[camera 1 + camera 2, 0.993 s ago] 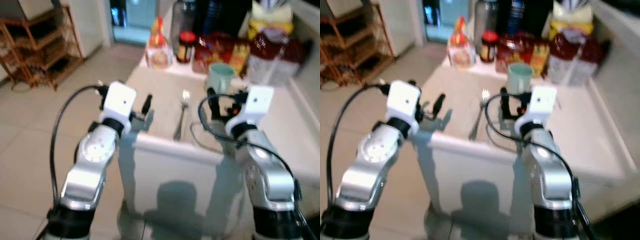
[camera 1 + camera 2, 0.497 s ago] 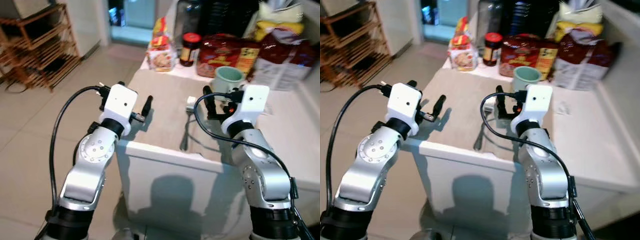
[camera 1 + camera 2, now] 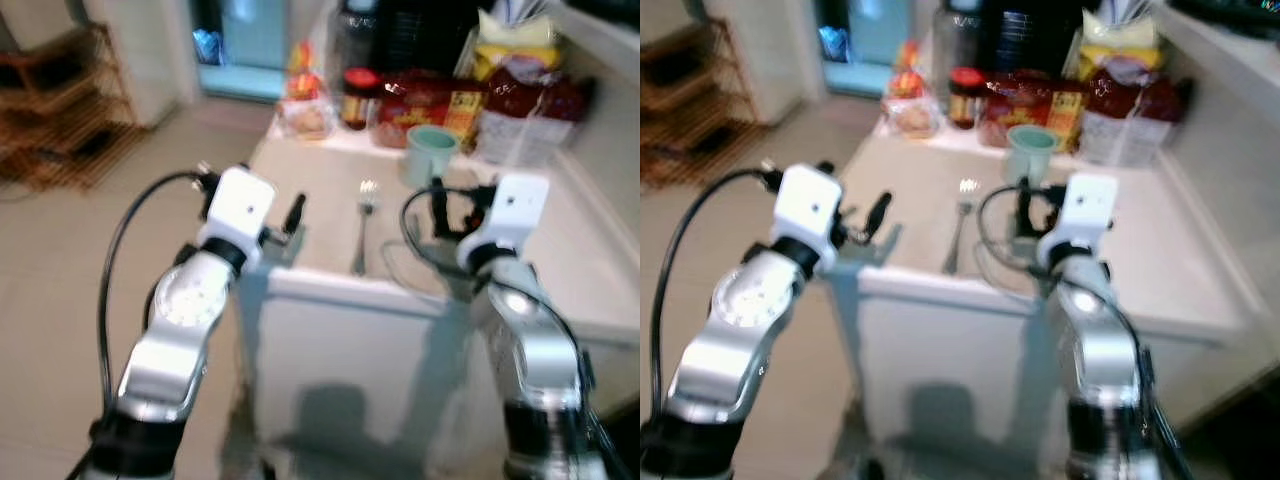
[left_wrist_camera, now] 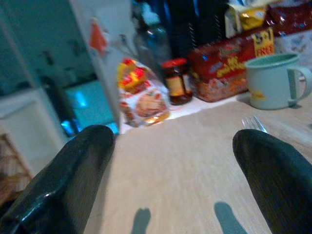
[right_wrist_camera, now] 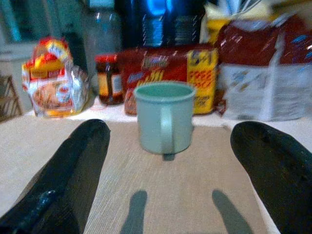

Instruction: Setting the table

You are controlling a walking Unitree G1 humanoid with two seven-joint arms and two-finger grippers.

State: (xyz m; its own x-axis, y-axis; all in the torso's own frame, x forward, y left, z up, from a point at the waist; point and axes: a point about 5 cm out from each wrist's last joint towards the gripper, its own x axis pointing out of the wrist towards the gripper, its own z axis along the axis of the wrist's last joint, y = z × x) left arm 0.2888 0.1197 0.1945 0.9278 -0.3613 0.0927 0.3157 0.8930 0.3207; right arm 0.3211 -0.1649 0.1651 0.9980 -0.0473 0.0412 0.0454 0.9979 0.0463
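A metal fork (image 3: 362,225) lies on the beige mat (image 3: 330,215) of the white table (image 3: 400,297), pointing away from me. A pale green mug (image 3: 428,155) stands upright behind it, to the right. My left gripper (image 3: 291,222) hovers open over the table's front left corner, left of the fork. Just right of the fork, my right gripper (image 3: 450,210) is held open and in line with the mug (image 5: 163,117), a short way in front of it. The left wrist view has the fork's tines (image 4: 254,124) and the mug (image 4: 273,80) beyond the fingers (image 4: 73,180). Both grippers hold nothing.
Groceries line the table's back edge: a red-lidded jar (image 3: 357,98), a snack bag (image 3: 300,105), red packets (image 3: 430,100), dark bottles and a white bag (image 3: 520,125). A wooden rack (image 3: 70,120) stands on the tiled floor to the left. A counter edge runs along the right.
The whole view has shifted and blurred, so the camera moved. Both arms have lowered and turned slightly, with open fingers; fork and mug stay in place.
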